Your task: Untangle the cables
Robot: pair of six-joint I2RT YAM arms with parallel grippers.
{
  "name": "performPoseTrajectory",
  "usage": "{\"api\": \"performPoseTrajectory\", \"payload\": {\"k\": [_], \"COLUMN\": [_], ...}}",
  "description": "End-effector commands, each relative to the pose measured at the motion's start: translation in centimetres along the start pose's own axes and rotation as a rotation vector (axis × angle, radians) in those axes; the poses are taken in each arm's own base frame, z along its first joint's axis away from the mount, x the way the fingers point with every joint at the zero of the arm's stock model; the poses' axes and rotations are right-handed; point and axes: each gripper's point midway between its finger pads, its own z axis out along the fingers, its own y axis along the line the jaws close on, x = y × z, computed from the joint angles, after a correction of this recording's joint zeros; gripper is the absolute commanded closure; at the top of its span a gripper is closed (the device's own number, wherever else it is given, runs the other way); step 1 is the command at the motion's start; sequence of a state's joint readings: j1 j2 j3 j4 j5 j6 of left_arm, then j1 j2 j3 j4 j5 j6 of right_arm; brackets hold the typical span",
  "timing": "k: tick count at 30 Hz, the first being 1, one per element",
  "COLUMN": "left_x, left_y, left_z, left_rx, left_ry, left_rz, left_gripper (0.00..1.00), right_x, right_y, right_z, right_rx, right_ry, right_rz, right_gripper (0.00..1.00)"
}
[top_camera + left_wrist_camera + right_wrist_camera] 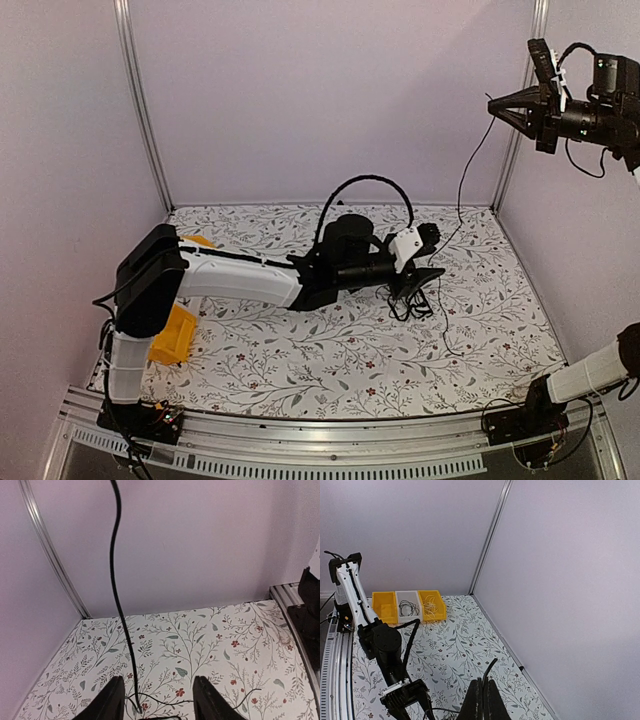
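Closest to the lens, at the bottom of the left wrist view: the two black fingers of the left gripper (159, 692), set fairly wide apart and closed on nothing. Between and just past them, low in the frame, a loop or two of the thin black cables (415, 303) lying on the white floral-patterned table (300, 370). From that spot, a single black strand (117, 605) climbing almost straight up and out through the top edge, so its long axis is near vertical. In the top view, the same strand running from the loose bundle right of centre up to the upper right corner, pinched there by the right gripper (497, 105), fully closed on it and raised high above the table. Bundle directly under and just ahead of the left gripper; left arm by far the nearer to it, right arm well apart and overhead. Judged from this, a pinching of the lifted strand in mid-air called for next; some risk of dragging the whole knot upward otherwise. At the left edge of the table, a row of small plastic bins (407, 607), yellow, pale grey, yellow, with thin wires inside. No brand, label or legible writing anywhere in view.
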State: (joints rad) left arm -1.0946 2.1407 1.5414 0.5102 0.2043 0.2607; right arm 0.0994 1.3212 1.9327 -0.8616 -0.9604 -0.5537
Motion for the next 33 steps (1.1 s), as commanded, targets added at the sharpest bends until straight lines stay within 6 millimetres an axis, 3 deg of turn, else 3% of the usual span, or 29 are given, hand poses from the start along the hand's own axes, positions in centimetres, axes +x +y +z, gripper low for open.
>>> {"api": "performPoseTrajectory", "payload": {"k": [1, 5, 8, 10, 12, 16, 20, 24, 27, 33], "left_x": [-0.6, 0.3, 0.2, -1.1, -4.0, -11.1, -15.4, -17.1, -18.0, -18.0], "left_y": [0.4, 1.6, 2.6, 3.0, 3.3, 4.1, 6.2, 8.1, 9.3, 10.3], "left_z": [0.9, 1.2, 0.7, -0.1, -1.3, -6.1, -11.8, -17.9, -22.8, -29.1], "left_rx": [0.020, 0.000, -0.012, -0.018, -0.005, 0.003, -0.047, -0.101, -0.174, -0.287], "left_ry": [-0.022, 0.001, 0.002, -0.017, -0.052, -0.124, -0.122, -0.110, -0.119, -0.102], "left_rz": [-0.007, -0.033, -0.047, -0.049, -0.060, -0.078, -0.098, -0.122, -0.137, -0.158], "left_gripper": [0.63, 0.87, 0.99, 1.00, 1.00, 1.00, 1.00, 1.00, 1.00, 1.00], "right_x": [-1.2, -1.4, -1.5, -1.3, -0.5, 3.7, 9.0, 13.5, 16.0, 17.4], "right_y": [1.0, 1.0, 0.8, 0.5, 0.0, -1.3, -0.9, 1.4, 4.1, 9.0], "right_z": [-0.7, -0.7, -0.7, -0.7, -0.6, 0.1, 1.2, 3.0, 5.8, 11.3], "right_rx": [-0.008, -0.012, -0.002, 0.011, 0.039, 0.105, 0.094, -0.012, -0.094, -0.288], "right_ry": [-0.021, -0.026, -0.026, -0.017, 0.006, 0.102, 0.173, 0.177, 0.198, 0.219], "right_rz": [-0.012, -0.014, -0.011, -0.005, 0.002, 0.030, 0.091, 0.189, 0.223, 0.225], "right_gripper": [1.00, 1.00, 1.00, 1.00, 1.00, 1.00, 1.00, 1.00, 1.00, 1.00]}}
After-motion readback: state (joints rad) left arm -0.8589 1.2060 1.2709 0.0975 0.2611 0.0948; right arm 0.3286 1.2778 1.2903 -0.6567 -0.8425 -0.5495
